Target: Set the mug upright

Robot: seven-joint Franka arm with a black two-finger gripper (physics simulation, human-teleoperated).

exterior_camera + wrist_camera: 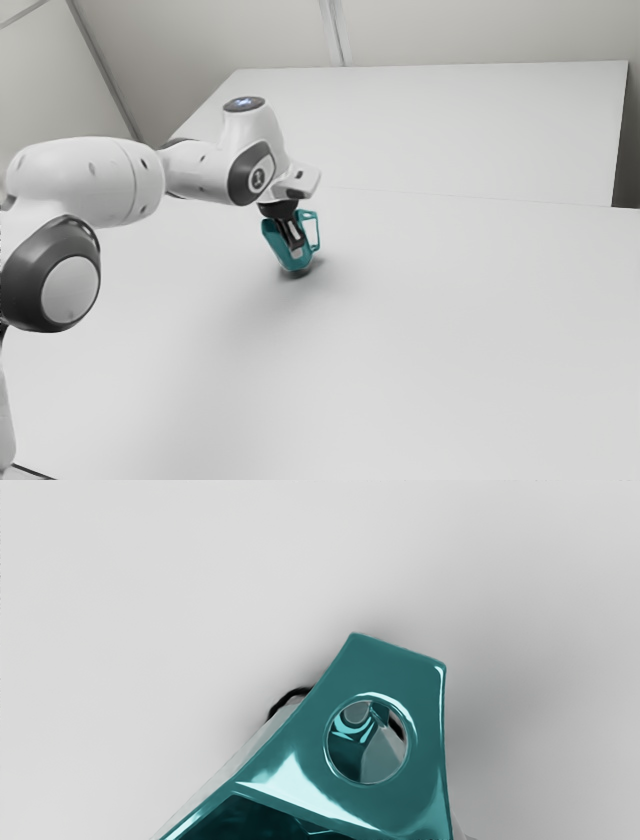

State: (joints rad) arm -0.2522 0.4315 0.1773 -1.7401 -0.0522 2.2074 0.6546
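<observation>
"Can you read anything here?"
"No words or numbers. There's a small mark on the arm's dark joint cap (258, 180), but it's too tiny to make out."
"And the round dark disc (244, 103) on top of the arm?"
"Pale bluish marks, nothing I can read as letters."

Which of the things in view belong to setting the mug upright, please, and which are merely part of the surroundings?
Part of the job:
- Teal mug, tilted
- Gripper, at the mug
- Table, where the mug should presumably stand

Surroundings:
- White surface beyond the table
- Pale wall behind it
</observation>
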